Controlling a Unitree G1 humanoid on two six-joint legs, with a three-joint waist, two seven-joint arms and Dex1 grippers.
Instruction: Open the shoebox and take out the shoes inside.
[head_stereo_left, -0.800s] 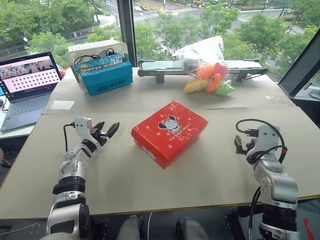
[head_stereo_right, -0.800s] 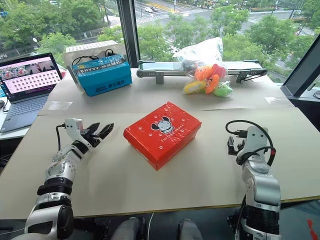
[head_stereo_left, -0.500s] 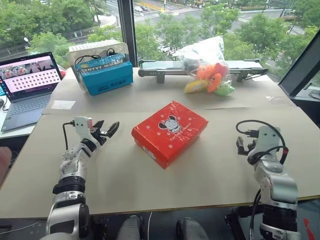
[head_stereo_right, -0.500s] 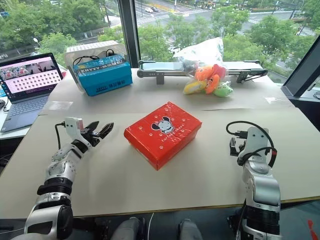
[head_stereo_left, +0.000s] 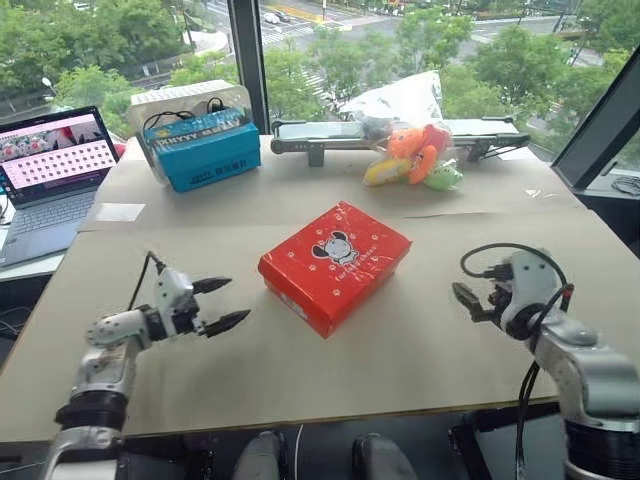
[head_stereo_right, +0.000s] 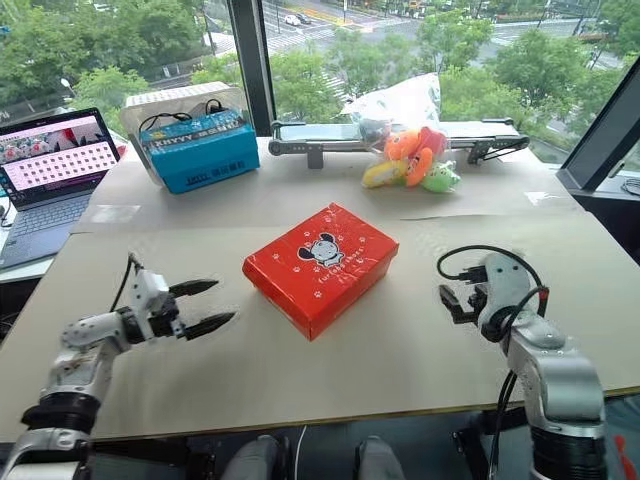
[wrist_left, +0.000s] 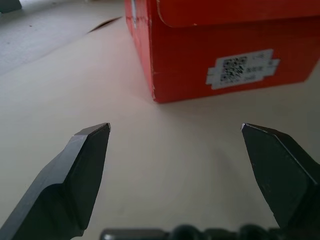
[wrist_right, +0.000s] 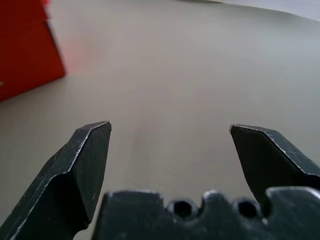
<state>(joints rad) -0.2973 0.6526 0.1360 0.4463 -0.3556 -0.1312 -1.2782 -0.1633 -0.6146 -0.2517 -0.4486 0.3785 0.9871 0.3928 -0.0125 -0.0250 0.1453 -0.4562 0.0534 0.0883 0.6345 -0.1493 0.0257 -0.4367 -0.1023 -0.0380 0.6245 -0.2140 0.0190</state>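
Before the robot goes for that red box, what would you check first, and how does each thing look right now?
1. shoebox lid shut, so opening comes first: ok.
2. left gripper open and empty, pointing at the box: ok.
3. right gripper open and empty: ok.
4. table between each gripper and the box is bare: ok.
5. Both grippers apart from the box, no contact: ok.
6. Shoes inside: cannot tell, lid hides them.
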